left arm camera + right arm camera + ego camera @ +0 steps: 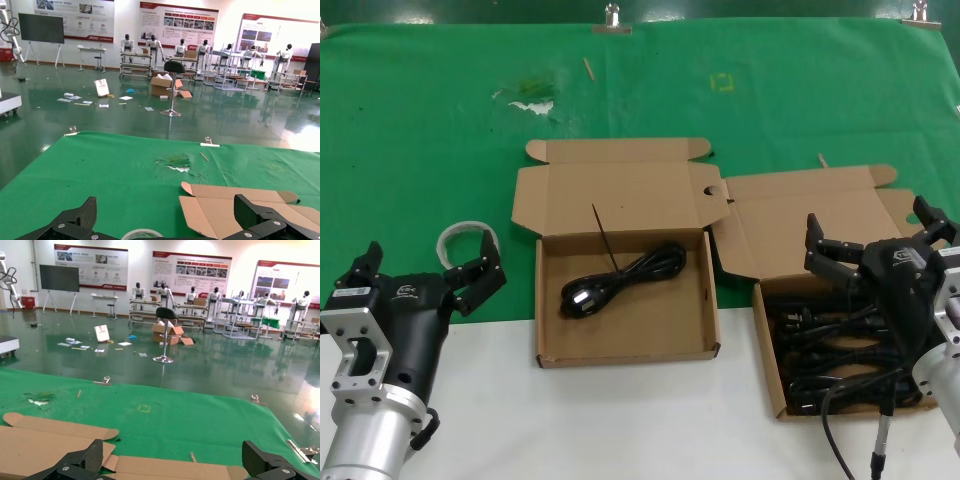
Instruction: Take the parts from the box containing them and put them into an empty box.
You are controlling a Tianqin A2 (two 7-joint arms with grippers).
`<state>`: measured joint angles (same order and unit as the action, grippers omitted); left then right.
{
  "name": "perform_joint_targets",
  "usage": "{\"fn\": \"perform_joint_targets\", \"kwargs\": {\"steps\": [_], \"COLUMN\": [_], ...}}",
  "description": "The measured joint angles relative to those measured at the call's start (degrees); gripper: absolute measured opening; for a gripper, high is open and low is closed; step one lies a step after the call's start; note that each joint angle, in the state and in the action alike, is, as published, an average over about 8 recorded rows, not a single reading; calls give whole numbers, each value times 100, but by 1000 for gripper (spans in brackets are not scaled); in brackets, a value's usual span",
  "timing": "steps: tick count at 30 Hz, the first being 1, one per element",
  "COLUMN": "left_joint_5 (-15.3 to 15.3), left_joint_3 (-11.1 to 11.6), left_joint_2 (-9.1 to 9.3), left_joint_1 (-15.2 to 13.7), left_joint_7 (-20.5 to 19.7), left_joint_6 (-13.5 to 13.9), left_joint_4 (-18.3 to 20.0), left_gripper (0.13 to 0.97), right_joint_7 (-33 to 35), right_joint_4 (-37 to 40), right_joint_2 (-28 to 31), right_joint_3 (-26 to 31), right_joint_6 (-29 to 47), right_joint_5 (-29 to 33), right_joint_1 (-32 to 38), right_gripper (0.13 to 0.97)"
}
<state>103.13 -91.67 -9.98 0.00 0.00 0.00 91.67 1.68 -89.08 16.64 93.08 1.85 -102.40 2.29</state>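
So, quick rundown:
Full box: the box on the right (790,225) holds a tangle of black cords (820,335), sitting right under the right gripper (875,235).
Right gripper: fingers spread wide, holding nothing, hovering above that pile.
Middle box: the squarish box (625,345) has 1 coiled cord (625,280) lying in its tray already.
Left gripper: the left gripper (425,265) is off to the left of the middle box, jaws wide apart, empty, next to a tape roll (465,240) on the green cloth (420,120).
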Motion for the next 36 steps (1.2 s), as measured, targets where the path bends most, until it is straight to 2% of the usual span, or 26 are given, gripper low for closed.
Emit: {"fn": "perform_joint_targets", "kwargs": {"steps": [36], "left_joint_5": [0], "left_joint_3": [0], "left_joint_2": [0], "left_joint_1": [0], "left_joint_7": [0], "left_joint_6": [0], "left_joint_4": [0], "left_gripper": [966], "right_joint_7": [0], "right_joint_4": [0], "right_joint_2": [0], "right_joint_3": [0], "right_joint_6": [0], "right_joint_5": [0], "right_joint_1": [0], "right_gripper": [966]}}
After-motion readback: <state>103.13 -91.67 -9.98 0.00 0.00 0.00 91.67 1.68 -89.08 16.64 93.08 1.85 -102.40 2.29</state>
